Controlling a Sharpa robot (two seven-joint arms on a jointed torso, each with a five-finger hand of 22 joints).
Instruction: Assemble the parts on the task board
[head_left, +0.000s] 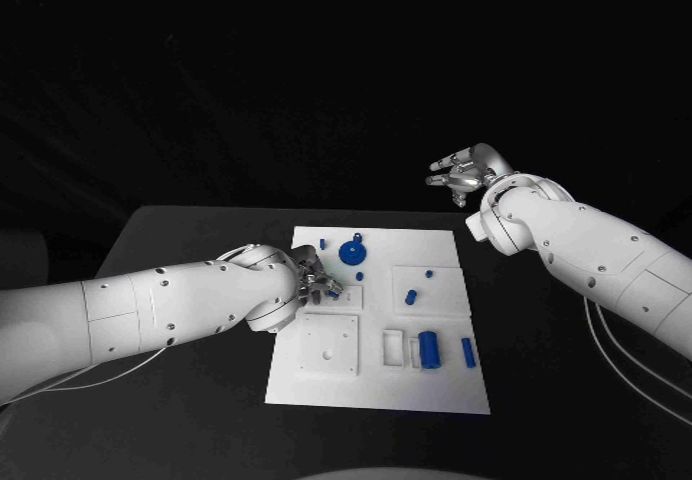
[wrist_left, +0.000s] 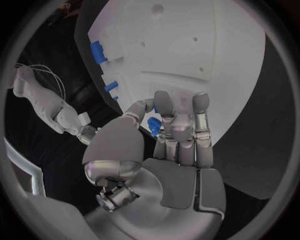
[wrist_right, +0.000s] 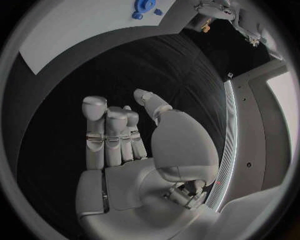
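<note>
Your left hand (head_left: 307, 278) is down over the left side of the board (head_left: 433, 390), and its fingers (wrist_left: 164, 106) pinch a small blue part (wrist_left: 154, 125) above the white surface. Your right hand (head_left: 464, 172) is raised beyond the board's far right corner, fingers apart, holding nothing. A blue disc (head_left: 353, 252) lies near the far edge, other blue parts toward the right side.
</note>
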